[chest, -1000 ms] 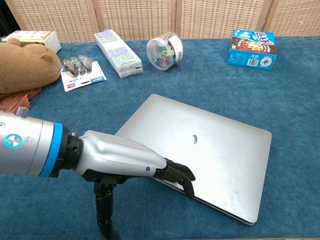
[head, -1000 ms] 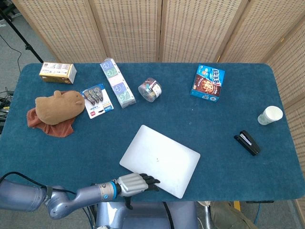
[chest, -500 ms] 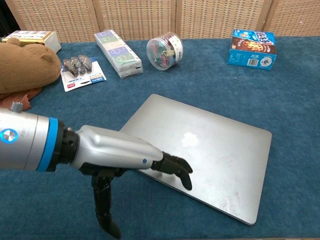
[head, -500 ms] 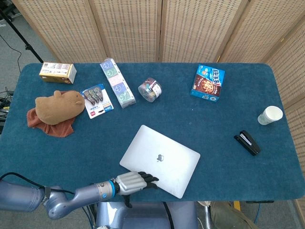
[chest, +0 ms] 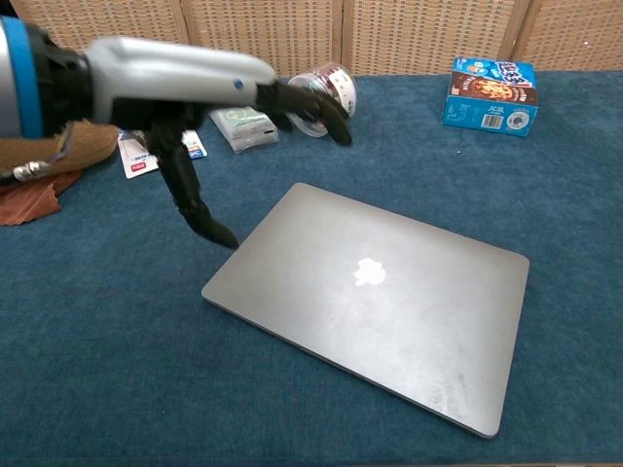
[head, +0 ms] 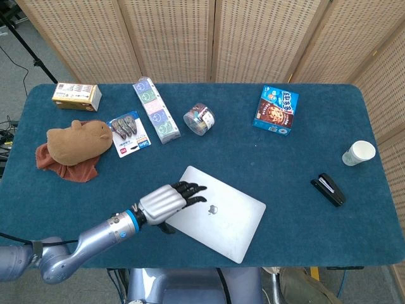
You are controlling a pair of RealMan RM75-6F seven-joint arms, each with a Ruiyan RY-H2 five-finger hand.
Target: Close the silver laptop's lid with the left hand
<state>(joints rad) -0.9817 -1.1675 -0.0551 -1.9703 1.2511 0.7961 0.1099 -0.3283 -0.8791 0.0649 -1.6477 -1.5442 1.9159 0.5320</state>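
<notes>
The silver laptop (head: 215,212) (chest: 375,302) lies flat on the blue table with its lid shut and the logo facing up. My left hand (head: 166,201) (chest: 195,92) hovers above the laptop's left corner, fingers spread and holding nothing; in the chest view it is clearly lifted off the lid. The thumb hangs down toward the table beside the laptop's left edge. My right hand does not show in either view.
A clear tub (head: 199,119), a long tissue pack (head: 155,109), a blister pack (head: 129,133), a brown plush (head: 78,142) on a cloth and a small box (head: 76,96) lie at the back left. A blue cookie box (head: 276,110), paper cup (head: 359,152) and black stapler (head: 328,189) lie right.
My left hand has lifted off the lid's near edge and moved up and away from me, over the laptop's left corner. The laptop has stayed flat and shut.
</notes>
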